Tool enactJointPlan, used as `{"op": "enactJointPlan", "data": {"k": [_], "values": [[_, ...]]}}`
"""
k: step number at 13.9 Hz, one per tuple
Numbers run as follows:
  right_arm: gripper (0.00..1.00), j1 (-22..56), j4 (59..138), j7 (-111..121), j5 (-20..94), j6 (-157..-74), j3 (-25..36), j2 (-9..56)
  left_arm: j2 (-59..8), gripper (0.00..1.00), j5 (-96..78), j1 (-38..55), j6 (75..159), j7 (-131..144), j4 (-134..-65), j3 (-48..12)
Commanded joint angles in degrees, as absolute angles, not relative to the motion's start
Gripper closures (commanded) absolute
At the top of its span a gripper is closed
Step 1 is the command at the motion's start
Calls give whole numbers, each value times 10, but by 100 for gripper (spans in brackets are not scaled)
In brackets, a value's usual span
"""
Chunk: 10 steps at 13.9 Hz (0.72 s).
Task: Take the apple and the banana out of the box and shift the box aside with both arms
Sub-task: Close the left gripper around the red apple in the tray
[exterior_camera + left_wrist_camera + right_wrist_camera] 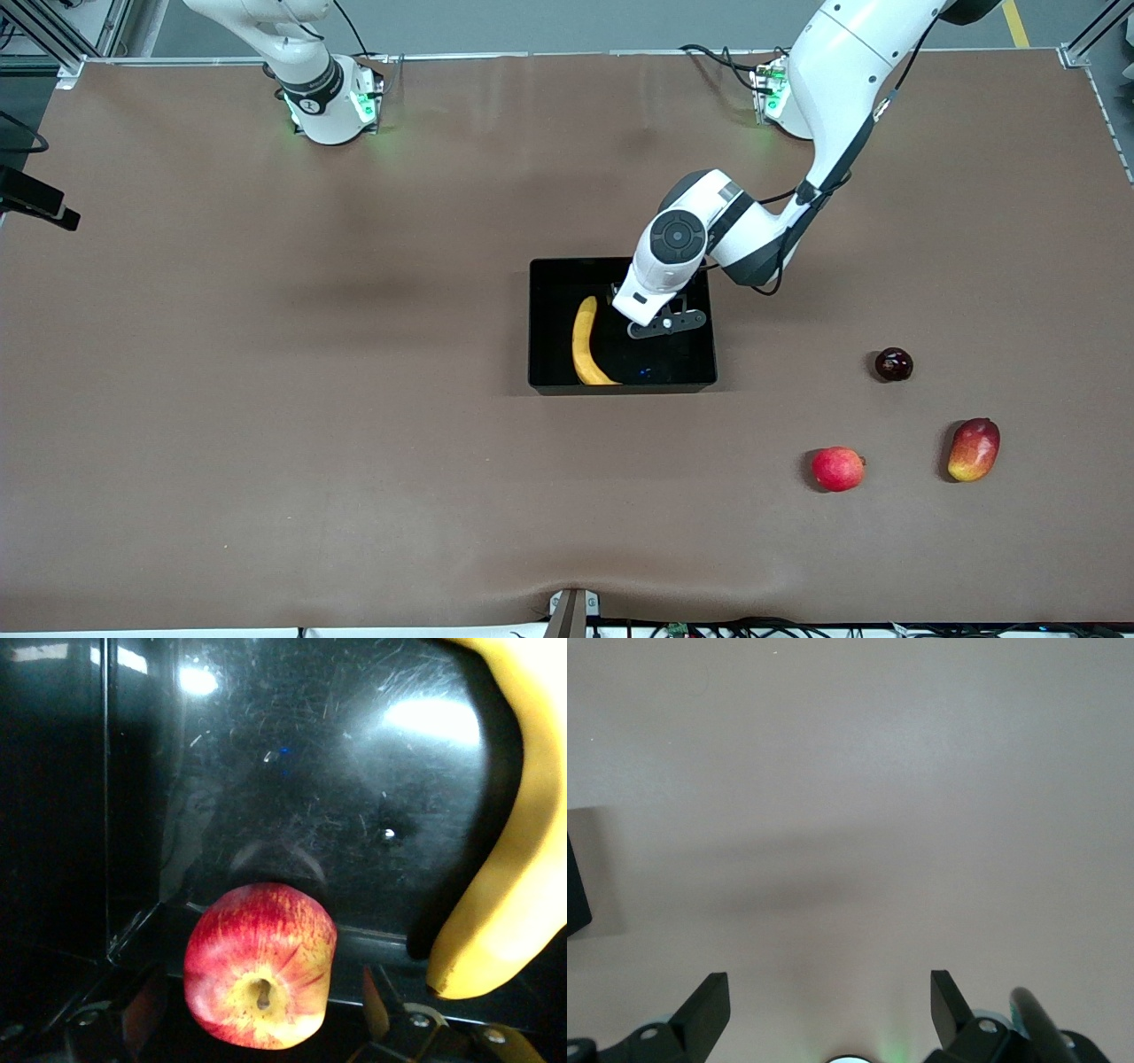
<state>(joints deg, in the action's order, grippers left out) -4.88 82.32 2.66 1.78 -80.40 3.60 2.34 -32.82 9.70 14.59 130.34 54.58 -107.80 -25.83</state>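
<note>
The black box (534,330) stands mid-table. The yellow banana (584,344) lies in it toward the right arm's end. My left gripper (661,324) is down inside the box beside the banana. In the left wrist view the red apple with yellow patches (260,966) sits between the open fingers (377,999), with a gap on each side, above the glossy box floor (354,797). The banana (514,877) curves past it. The apple is hidden under the hand in the front view. My right gripper (830,992) is open and empty over bare table, at the left edge of the front view.
Three more fruits lie toward the left arm's end, nearer the front camera: a dark plum (893,364), a red round fruit (837,469) and a red-yellow mango (974,449). The black device (35,206) at the table edge at the right arm's end is my right gripper, held high above the table.
</note>
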Motion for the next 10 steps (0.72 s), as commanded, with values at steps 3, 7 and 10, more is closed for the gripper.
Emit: {"op": "enactJointPlan", "data": {"k": [3, 7, 10], "values": [[0, -56, 821, 28, 28, -804, 35, 24, -333, 53, 112, 161, 1308, 569, -1068, -257], [0, -56, 821, 28, 28, -804, 35, 24, -321, 98, 112, 160, 1283, 564, -1042, -255], [0, -55, 821, 27, 28, -804, 35, 24, -315, 100, 122, 160, 1178, 564, -955, -256]]}}
